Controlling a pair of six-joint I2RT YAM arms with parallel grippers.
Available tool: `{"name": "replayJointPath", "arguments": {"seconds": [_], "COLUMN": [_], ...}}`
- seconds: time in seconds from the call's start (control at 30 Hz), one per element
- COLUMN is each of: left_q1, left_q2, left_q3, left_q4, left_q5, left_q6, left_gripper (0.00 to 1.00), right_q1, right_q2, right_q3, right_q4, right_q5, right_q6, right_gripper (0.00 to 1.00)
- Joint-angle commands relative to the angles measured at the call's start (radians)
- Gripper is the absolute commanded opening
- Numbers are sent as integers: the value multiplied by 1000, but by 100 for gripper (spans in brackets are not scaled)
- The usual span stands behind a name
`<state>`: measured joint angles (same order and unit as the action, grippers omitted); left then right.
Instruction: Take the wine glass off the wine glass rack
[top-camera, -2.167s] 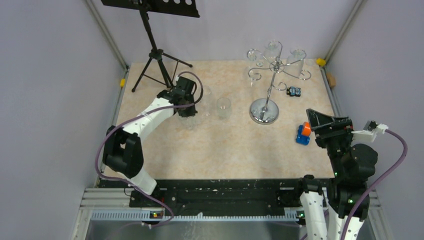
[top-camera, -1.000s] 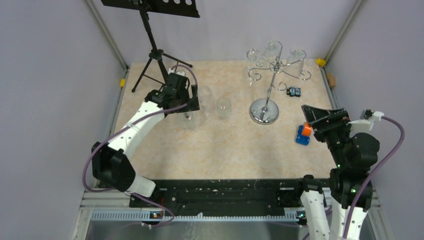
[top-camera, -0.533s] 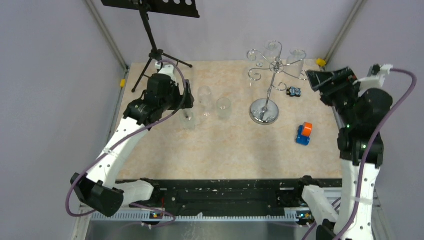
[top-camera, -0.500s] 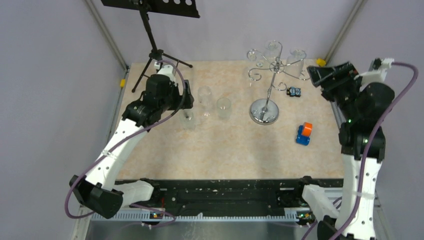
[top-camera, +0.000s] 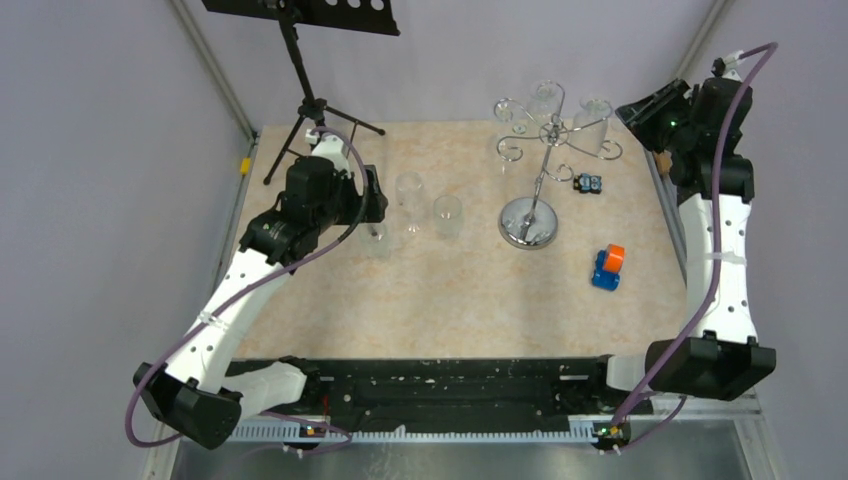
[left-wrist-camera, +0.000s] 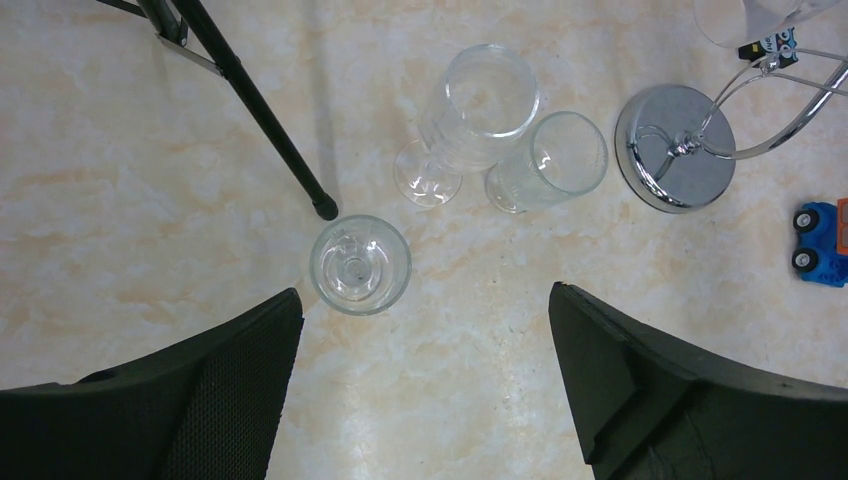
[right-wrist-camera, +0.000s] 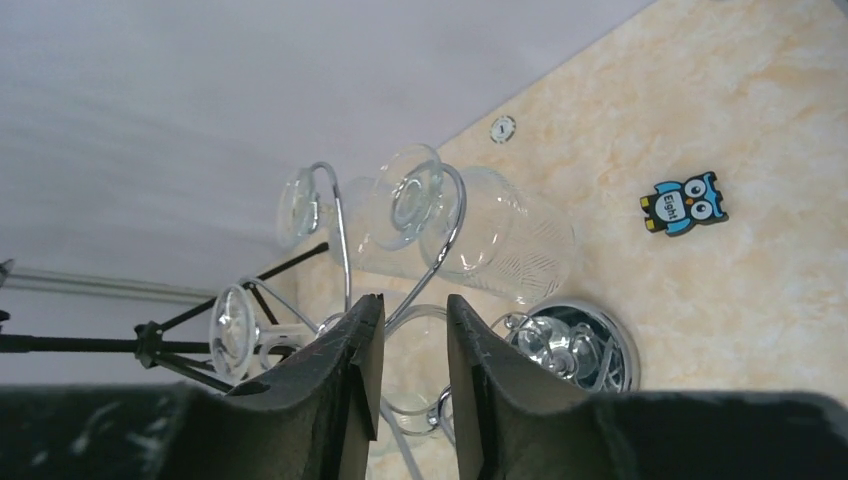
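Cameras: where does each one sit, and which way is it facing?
Top external: above and behind the bases, looking down at the table; left arm and right arm show.
Left wrist: straight down over three standing glasses; open left pincer frames it.
Right wrist: raised, facing the rack and its hanging glasses; right pincer narrowly open.
Shared: the rack's base shows in all three.

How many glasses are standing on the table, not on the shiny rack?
3. One glass sits by the black tripod's foot, a taller wine glass just beyond it, and a third glass next to that, toward the rack's base.
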<state>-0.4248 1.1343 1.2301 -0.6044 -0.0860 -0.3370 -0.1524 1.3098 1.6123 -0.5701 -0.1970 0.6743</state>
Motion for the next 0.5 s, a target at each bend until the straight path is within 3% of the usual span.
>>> {"name": "replayJointPath", "arguments": {"seconds": [0.0, 0.13, 0.47], "left_q1": [6, 6, 6], "left_q2": [-31, -30, -25], "left_q3": [-7, -10, -13], "left_q4": [52, 55, 56], "left_q5": [9, 9, 0], "left_q6": [14, 12, 10], "left_gripper": [97, 97, 97], "right_q1": [5, 5, 5], "right_q2": [46, 91, 134], "right_q3": [68, 64, 49], "right_q4": [53, 104, 153], "right_q5": [-35, -63, -58], "right_q6": [20, 55, 103], "right_gripper": [25, 18, 20]}}
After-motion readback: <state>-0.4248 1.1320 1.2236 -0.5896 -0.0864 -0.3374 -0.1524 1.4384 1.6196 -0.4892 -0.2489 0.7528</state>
